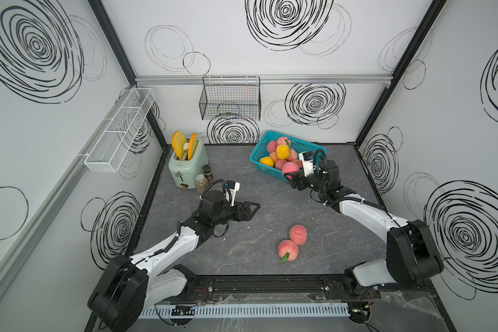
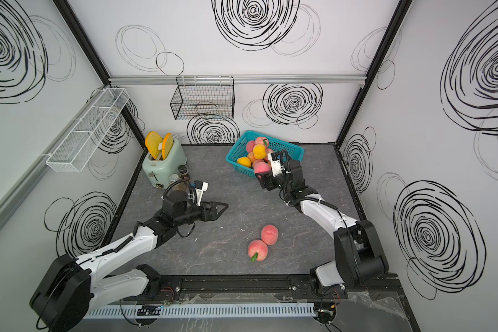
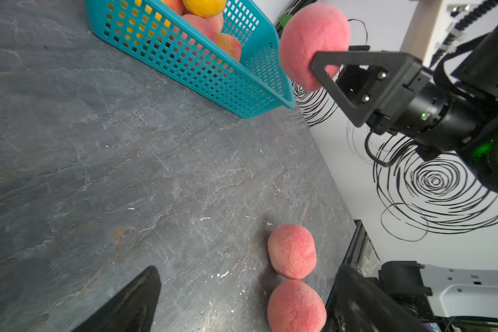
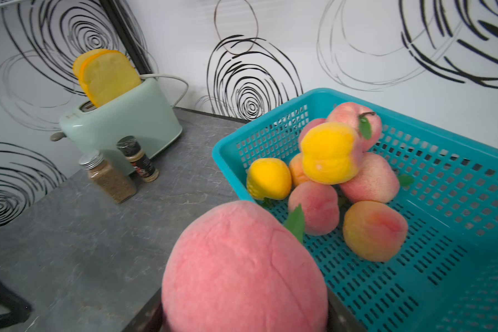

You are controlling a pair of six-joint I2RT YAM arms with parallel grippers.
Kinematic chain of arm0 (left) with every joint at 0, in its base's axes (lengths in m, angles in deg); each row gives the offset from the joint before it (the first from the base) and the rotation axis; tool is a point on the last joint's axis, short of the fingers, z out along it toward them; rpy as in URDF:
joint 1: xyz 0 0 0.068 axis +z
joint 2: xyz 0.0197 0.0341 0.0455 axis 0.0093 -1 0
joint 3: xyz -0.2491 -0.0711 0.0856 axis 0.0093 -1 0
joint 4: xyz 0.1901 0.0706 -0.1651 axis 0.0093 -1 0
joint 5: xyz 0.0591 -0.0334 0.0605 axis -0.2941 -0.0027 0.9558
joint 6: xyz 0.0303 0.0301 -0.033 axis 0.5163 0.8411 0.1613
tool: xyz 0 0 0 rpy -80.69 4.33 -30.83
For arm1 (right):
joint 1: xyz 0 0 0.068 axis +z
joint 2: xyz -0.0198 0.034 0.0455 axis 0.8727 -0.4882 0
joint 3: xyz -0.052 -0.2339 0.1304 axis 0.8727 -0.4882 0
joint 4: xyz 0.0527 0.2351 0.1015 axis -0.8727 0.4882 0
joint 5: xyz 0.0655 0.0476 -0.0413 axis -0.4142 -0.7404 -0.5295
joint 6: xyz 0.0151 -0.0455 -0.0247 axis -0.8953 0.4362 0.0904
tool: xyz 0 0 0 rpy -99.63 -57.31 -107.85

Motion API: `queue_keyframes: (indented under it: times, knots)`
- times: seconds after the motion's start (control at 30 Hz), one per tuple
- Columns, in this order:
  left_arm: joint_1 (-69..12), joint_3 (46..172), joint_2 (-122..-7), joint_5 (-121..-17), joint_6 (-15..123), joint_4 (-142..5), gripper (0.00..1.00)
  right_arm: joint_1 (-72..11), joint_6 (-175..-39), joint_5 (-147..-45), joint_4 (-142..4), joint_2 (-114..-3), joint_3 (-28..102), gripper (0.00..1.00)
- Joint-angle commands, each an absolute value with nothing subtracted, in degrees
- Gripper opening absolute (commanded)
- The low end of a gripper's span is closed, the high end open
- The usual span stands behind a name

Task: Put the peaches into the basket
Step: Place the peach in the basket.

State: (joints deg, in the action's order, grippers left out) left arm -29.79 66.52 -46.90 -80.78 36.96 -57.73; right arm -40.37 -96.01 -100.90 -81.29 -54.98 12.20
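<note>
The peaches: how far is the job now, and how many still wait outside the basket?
Done: eight peaches lie in the turquoise basket. In hand: the right gripper holds a pink peach at the basket's near edge, not yet released. Left: two peaches side by side on the table; the left gripper is open and empty.

Mock kitchen booth: toaster (image 1: 186,166), spice jars (image 1: 203,179)

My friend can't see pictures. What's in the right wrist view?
A big pink peach fills the front, close to a turquoise basket piled with pink and yellow peaches. Farther off stand a mint toaster and two spice jars.
</note>
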Motion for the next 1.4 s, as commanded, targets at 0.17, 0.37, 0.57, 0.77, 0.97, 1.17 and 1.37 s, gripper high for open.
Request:
queue_keyframes:
  times: [0.17, 0.37, 0.57, 0.77, 0.97, 1.17, 1.37]
  knots:
    - [-33.05, 72.38, -51.68, -75.7, 42.13, -57.04, 0.99, -44.15, -95.59, -98.02, -82.14, -65.88, 23.8, 0.69]
    - [-34.23, 76.4, -54.71, -75.92, 43.89, -58.15, 0.98, -45.98, -94.31, -94.24, -79.82, -72.87, 31.14, 0.69]
    - [-34.46, 79.32, -56.18, -75.38, 45.05, -60.14, 0.99, -48.77, -94.2, -92.09, -79.12, -77.96, 35.66, 0.69]
    - [-34.4, 81.87, -57.41, -73.97, 46.31, -62.27, 0.98, -50.65, -94.67, -90.25, -80.01, -81.9, 37.71, 0.69]
    - [-34.5, 82.98, -59.59, -74.75, 45.37, -60.79, 0.99, -51.29, -93.59, -88.58, -80.19, -84.58, 39.53, 0.69]
    - [-34.55, 84.57, -61.36, -75.42, 45.33, -61.07, 0.99, -51.81, -92.65, -87.54, -79.47, -86.76, 41.79, 0.7]
    - [-34.55, 85.72, -62.4, -75.38, 45.34, -61.08, 0.99, -51.78, -91.9, -86.77, -78.1, -89.36, 44.28, 0.7]
